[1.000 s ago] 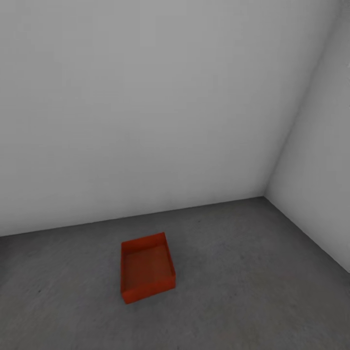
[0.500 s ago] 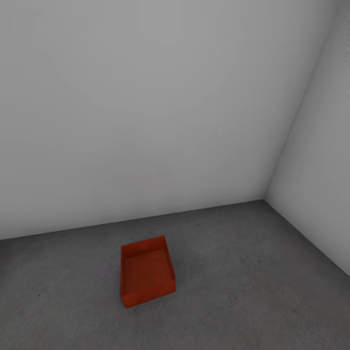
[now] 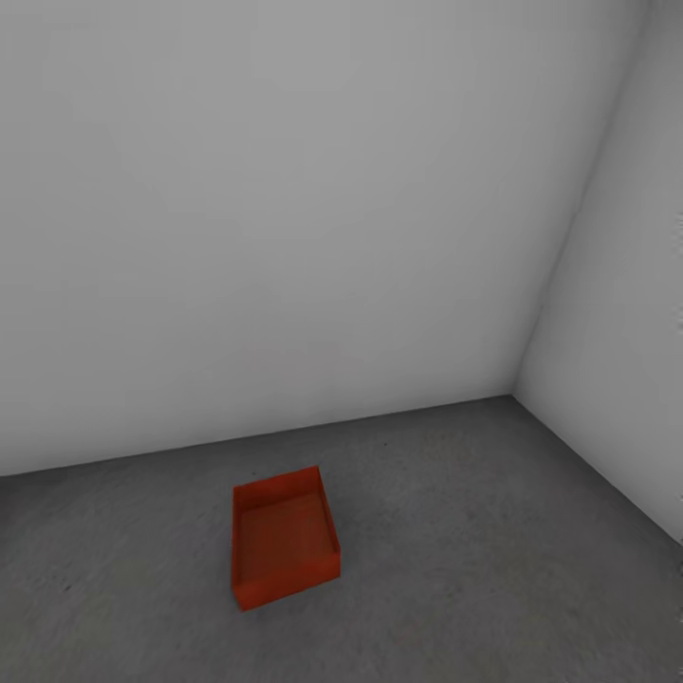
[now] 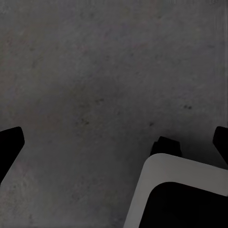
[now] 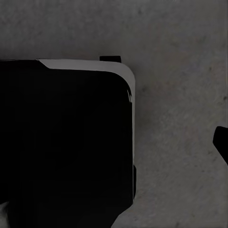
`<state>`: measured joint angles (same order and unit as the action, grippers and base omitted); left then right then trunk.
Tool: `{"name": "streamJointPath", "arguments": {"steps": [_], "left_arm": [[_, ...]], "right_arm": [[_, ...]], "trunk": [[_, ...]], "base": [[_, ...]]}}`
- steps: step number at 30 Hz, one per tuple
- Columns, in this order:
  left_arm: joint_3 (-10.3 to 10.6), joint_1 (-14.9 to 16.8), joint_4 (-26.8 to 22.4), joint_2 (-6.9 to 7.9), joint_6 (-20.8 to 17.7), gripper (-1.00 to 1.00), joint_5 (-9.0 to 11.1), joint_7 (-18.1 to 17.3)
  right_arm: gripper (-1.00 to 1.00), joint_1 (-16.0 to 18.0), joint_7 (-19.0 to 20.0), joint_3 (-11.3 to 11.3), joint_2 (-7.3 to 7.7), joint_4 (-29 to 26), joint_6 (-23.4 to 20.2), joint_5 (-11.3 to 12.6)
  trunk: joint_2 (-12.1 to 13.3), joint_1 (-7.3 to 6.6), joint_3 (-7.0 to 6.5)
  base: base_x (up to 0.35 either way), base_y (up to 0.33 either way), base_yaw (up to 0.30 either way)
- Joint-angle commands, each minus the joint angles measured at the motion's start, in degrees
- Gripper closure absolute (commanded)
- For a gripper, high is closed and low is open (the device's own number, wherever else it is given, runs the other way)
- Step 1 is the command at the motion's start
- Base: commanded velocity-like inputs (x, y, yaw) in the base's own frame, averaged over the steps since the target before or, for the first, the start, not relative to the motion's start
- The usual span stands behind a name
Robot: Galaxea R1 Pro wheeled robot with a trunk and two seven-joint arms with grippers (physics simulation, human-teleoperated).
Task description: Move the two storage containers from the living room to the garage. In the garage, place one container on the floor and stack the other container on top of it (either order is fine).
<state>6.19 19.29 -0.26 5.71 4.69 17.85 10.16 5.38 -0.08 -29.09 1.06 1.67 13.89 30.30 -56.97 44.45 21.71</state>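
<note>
In the left wrist view the left gripper (image 4: 114, 142) is spread wide, its two dark fingertips (image 4: 9, 142) at opposite edges of the picture with nothing between them but the floor (image 4: 95, 71), dark grey mottled concrete; part of the robot's base (image 4: 156, 185), white-edged and black, sits below it. In the right wrist view one dark fingertip (image 5: 221, 140) of the right gripper shows at the edge over the same concrete, beside the black, white-rimmed base (image 5: 61, 142); whether it is spread or closed I cannot tell. In the head view one container (image 3: 283, 547), orange-red and open-topped, sits empty on the floor (image 3: 474, 569), near the back wall (image 3: 285, 237) and well apart from the side wall (image 3: 617, 332) and the corner.
</note>
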Motion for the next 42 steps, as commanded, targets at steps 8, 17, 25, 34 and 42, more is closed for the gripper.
{"name": "streamJointPath", "arguments": {"steps": [8, 17, 25, 34, 42], "left_arm": [[0.5, 0.0, 0.0, 0.00, 0.1, -1.00, 0.5, 0.1], [0.5, 0.0, 0.0, 0.00, 0.1, -1.00, 0.5, 0.1], [0.5, 0.0, 0.0, 0.00, 0.1, -1.00, 0.5, 0.1], [0.5, 0.0, 0.0, 0.00, 0.1, -1.00, 0.5, 0.1], [0.5, 0.0, 0.0, 0.00, 0.1, -1.00, 0.5, 0.1]], "right_arm": [[-1.00, 0.1, 0.0, -0.4, 0.00, 0.2, 0.3, 0.5], [-1.00, 0.1, 0.0, -0.4, 0.05, 0.2, 0.3, 0.4], [-1.00, 0.1, 0.0, -0.6, 0.17, 0.2, -0.1, 0.0], [-1.00, 0.1, 0.2, -0.9, 0.26, 0.2, -0.3, -0.2], [-1.00, 0.1, 0.2, -0.9, 0.26, 0.2, -0.3, -0.2]], "trunk": [[0.0, 0.00, -0.41], [0.0, 0.00, -0.84], [0.0, 0.00, -1.16], [0.0, 0.00, -1.45], [0.0, 0.00, -1.68]], "base": [[0.000, 0.000, -0.225], [0.000, 0.000, -0.255], [0.000, 0.000, -0.263], [0.000, 0.000, -0.273], [0.000, 0.000, -0.277]]}}
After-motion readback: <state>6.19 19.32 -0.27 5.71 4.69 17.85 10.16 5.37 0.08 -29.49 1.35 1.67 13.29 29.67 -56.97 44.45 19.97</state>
